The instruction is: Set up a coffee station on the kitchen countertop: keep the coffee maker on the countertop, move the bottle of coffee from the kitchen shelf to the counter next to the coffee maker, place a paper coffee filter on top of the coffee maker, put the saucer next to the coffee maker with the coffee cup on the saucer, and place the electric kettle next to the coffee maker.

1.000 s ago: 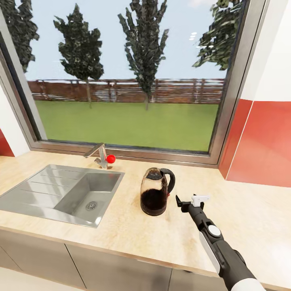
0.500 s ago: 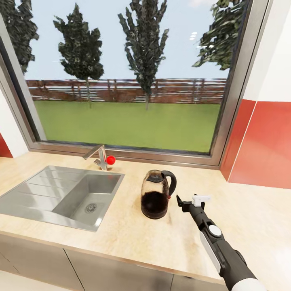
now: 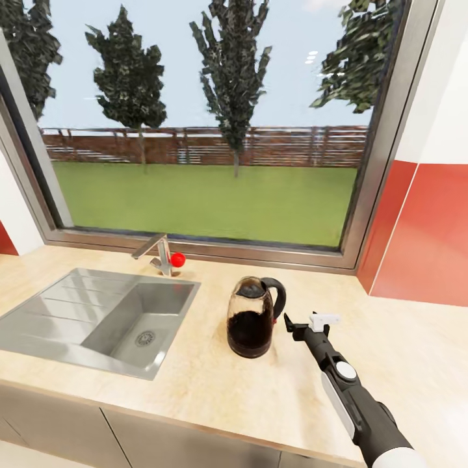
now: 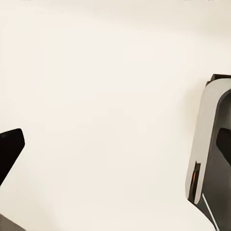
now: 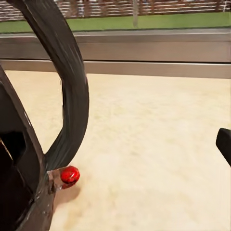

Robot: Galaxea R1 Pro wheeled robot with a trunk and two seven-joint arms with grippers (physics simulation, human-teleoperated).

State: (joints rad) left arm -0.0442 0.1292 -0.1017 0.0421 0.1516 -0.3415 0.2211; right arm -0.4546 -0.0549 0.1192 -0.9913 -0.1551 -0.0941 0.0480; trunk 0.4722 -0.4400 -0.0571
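**Right fingers spread beside the kettle handle**

The right gripper (image 3: 304,322) has its two fingers spread apart, both dark, holding nothing; they sit just beside the black loop handle of the electric kettle (image 3: 252,318), apart from it as far as the head view tells. From the right wrist view the kettle's handle (image 5: 67,86) arcs close in front of the camera, with a small red switch (image 5: 70,174) at its foot and one dark fingertip (image 5: 224,144) at the frame's edge.

The kettle stands upright on the kitchen countertop (image 3: 403,351), smoky body dark in its lower half, handle turned toward the right arm. To its left lies a steel sink (image 3: 97,312) set into the worktop, with a tap (image 3: 156,252) and a red knob (image 3: 177,259) behind it. A wide window (image 3: 208,130) runs along the back, showing grass, a fence and trees; red wall panels (image 3: 429,234) rise at the right.

For the left gripper (image 4: 103,159), the left wrist view gives a dark tip at one side and a grey part at the other against a pale surface, well apart and empty.
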